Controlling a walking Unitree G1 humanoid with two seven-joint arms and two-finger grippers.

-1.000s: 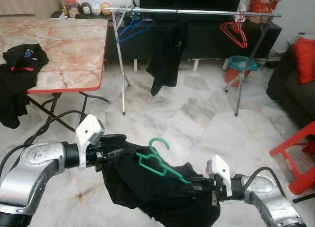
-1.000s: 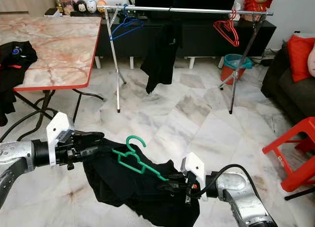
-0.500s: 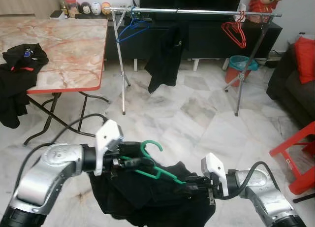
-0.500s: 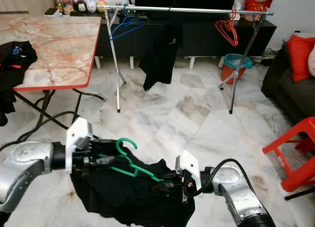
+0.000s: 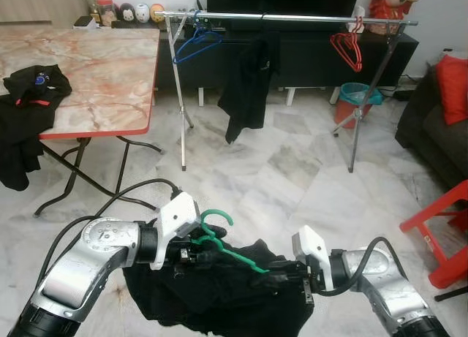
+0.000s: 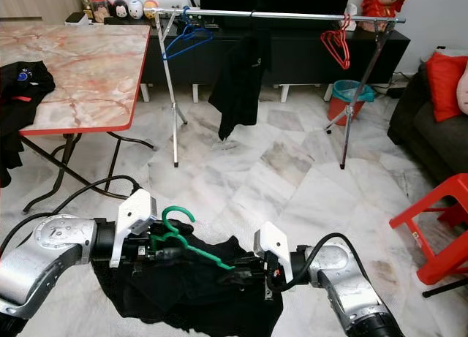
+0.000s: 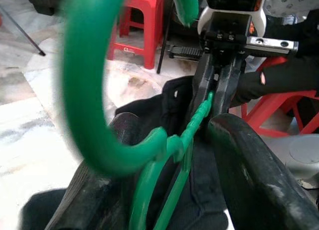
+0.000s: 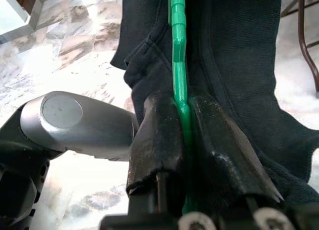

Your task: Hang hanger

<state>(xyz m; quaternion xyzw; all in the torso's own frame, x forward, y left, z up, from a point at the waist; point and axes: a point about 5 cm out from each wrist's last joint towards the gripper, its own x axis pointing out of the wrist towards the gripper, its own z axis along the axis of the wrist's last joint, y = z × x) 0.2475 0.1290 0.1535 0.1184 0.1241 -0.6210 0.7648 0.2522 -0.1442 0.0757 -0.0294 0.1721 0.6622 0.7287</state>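
Observation:
A green hanger (image 5: 228,243) carries a black garment (image 5: 212,297) low in front of me, above the marble floor. My left gripper (image 5: 199,254) is open around the green hanger at its neck, just under the hook (image 7: 84,90), with a finger (image 7: 249,180) on each side. My right gripper (image 5: 278,280) is shut on the end of the hanger's arm (image 8: 178,50), and the garment hangs around its fingers (image 8: 157,135). Across the room stands a metal clothes rail (image 5: 292,17).
The rail holds a blue hanger (image 5: 194,44), a hanging black garment (image 5: 248,88) and red hangers (image 5: 347,48). A marble table (image 5: 95,74) with black clothes (image 5: 33,85) stands at the left. At the right are a red stool (image 5: 446,227) and a dark sofa (image 5: 431,125).
My left gripper has left the garment's edge and moved right to the hanger's neck. Hanger and garment have stayed at about the same height, and the right gripper has kept its hold.

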